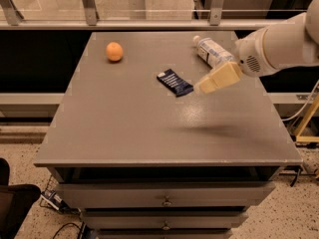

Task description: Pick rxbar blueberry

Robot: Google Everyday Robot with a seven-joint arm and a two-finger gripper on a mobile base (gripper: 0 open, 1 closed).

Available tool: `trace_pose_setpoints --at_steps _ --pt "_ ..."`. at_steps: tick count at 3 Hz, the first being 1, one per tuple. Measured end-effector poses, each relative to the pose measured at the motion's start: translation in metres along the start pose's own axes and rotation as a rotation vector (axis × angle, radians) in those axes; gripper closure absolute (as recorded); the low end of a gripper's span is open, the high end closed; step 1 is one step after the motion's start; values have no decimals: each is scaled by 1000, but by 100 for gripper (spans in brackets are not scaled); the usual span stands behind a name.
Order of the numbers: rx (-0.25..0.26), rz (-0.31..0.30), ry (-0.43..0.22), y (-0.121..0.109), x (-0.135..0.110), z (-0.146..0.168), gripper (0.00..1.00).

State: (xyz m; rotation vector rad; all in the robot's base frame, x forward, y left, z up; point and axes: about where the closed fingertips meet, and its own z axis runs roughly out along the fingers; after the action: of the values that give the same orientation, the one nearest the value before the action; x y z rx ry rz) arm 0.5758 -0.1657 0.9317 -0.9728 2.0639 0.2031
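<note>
The rxbar blueberry (175,82) is a small flat bar in a dark navy wrapper with white print, lying flat near the middle of the grey table (124,133). My gripper (202,88), cream-coloured at the end of the white arm that reaches in from the right, hovers just right of the bar and above the table, its tip close to the bar's right end. It holds nothing.
A clear plastic bottle (211,52) with a white label lies on its side at the back right, behind the gripper. An orange round fruit (114,51) sits at the back left. Drawers run below the table's front edge. A railing stands behind the table.
</note>
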Motion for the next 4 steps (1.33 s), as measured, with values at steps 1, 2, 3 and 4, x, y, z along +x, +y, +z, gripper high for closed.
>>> trace_pose_setpoints --at_steps 1,2,3,4 --pt "42 -13 -187 -19 -49 31 0" --pt "96 -15 -239 -33 -62 30 0" --pt "96 -15 -238 -33 -62 30 0" --pt "60 -2 -260 -29 -61 46 0"
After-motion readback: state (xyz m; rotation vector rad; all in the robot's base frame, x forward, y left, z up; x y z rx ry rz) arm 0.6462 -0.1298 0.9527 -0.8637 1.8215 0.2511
